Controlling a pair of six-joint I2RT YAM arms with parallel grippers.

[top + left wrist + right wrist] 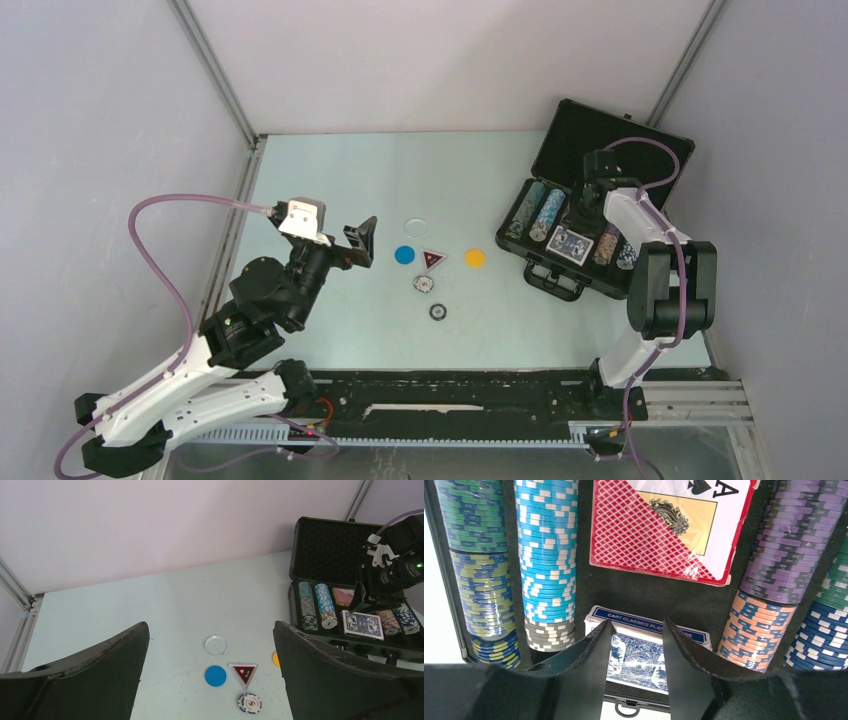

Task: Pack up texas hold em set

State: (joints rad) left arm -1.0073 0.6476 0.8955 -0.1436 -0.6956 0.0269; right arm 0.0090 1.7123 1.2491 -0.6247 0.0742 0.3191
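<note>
The blue deck (638, 655) lies at the handle edge of the case (600, 135); whether it is clamped by the narrowed right fingers (584, 670) cannot be told. Pressed off-centre, it could be jammed askew. The left fingers (100, 670) are spread, empty.

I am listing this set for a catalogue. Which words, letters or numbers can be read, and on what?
"CART CLASSICS PLAY", then cut off: edge of the blue card deck.
"A" with a spade: red card deck.
Red triangle and loose striped chip: print too blurred to read.
</note>
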